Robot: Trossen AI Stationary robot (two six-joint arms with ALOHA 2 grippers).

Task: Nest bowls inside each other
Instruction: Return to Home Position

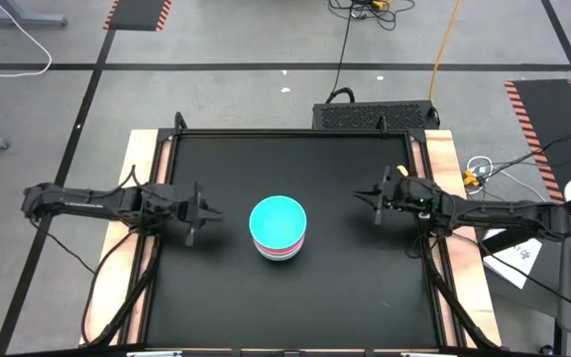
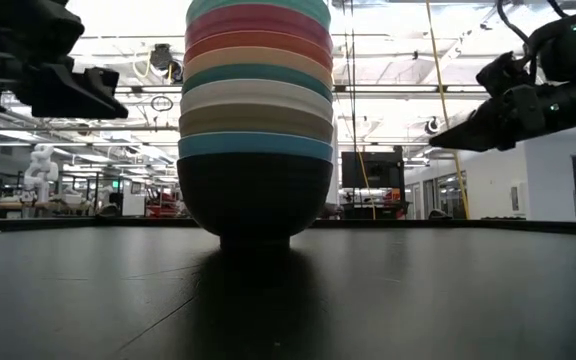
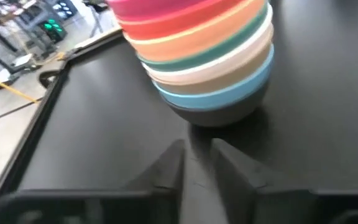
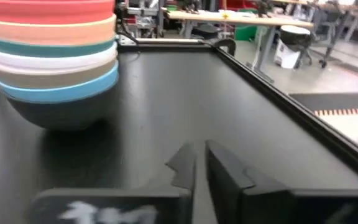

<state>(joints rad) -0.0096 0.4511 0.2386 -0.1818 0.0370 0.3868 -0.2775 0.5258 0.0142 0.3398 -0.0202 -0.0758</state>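
Observation:
The bowls stand nested in one stack [image 1: 278, 228] at the middle of the black table. A turquoise bowl is on top. Below it come pink-red, peach, dark green, white, olive-grey and blue rims [image 2: 256, 110]. The black bowl [image 3: 219, 112] at the bottom rests by its foot on the table. My left gripper [image 1: 211, 213] hangs left of the stack and points at it, with a narrow gap between its fingers [image 3: 197, 165]. My right gripper [image 1: 362, 195] hangs right of the stack, fingers together [image 4: 201, 165]. Neither touches a bowl.
The black mat [image 1: 285, 307] is bordered by a dark raised frame and wooden strips [image 1: 442, 159]. A dark box [image 1: 375, 116] sits beyond the far edge. Cables lie on the floor and papers on the dark desk to the right [image 1: 513, 258].

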